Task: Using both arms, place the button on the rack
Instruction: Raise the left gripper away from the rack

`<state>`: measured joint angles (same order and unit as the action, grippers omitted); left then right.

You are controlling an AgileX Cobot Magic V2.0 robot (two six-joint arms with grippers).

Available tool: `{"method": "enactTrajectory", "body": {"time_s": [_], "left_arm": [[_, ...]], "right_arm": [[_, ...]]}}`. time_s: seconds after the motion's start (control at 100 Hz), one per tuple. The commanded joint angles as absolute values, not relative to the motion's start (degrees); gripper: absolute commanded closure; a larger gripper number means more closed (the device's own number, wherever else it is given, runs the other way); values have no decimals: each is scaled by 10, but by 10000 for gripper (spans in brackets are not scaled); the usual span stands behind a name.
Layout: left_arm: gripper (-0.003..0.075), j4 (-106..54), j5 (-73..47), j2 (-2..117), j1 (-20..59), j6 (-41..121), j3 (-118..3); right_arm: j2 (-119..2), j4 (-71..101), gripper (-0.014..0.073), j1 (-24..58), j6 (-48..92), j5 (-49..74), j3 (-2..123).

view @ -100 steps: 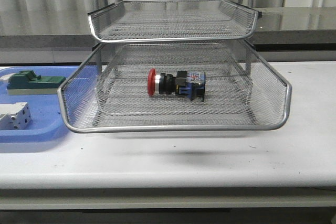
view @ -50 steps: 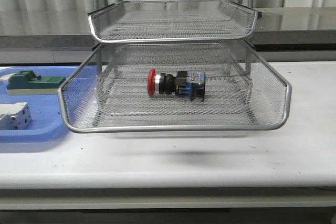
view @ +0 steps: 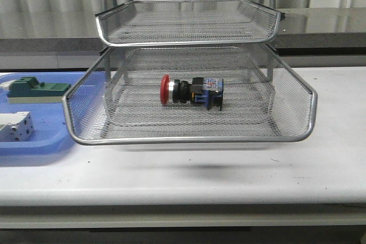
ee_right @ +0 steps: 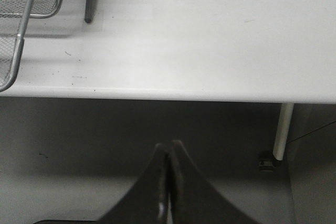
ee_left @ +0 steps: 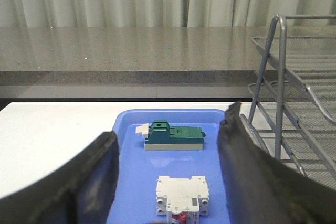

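Observation:
The button (view: pixel 190 91), with its red head, silver collar, black body and blue rear block, lies on its side in the lower visible tier of the wire-mesh rack (view: pixel 189 139), red head pointing left. No arm shows in the front view. My left gripper (ee_left: pixel 168 174) is open and empty, its two dark fingers (ee_left: pixel 100 177) standing wide apart over the blue tray. The rack's frame (ee_left: pixel 278 77) shows beside it in the left wrist view. My right gripper (ee_right: pixel 169 153) is shut and empty, hanging above and in front of the table's edge. The rack's corner (ee_right: pixel 23 3) shows in its view.
A blue plastic tray (view: pixel 40 147) lies left of the rack and holds a green-topped block (view: pixel 37 90) and a white-grey terminal block (view: pixel 14 127). Both also show in the left wrist view: the green block (ee_left: pixel 173 136) and the white block (ee_left: pixel 182 195). A table leg (ee_right: pixel 283 129) stands under the table edge.

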<state>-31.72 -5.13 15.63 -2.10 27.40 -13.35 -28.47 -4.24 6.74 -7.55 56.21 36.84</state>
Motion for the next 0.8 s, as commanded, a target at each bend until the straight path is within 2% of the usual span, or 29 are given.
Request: {"method": "enactTrajectory", "body": {"time_s": [0.0,0.13,0.2,0.34,0.53,0.79], "left_arm": [[312,-327,-5,160,-21,268,-149],[328,-327,-5,160,-21,268,-149],[366,-327,-5,160,-21,268,-149],[500,-327,-5,160,-21,268,-149],[740,-327,-5,160,-21,268,-149],[741,-325,-5,160,-21,269,-149]], "right_arm": [[-285,-50,664,67,-75,534,388],[-285,-50,664,67,-75,534,388],[-285,-50,664,67,-75,534,388],[-285,-50,664,67,-75,534,388],[-285,-50,664,67,-75,534,388],[-285,-52,664,67,-75,532,388]]}}
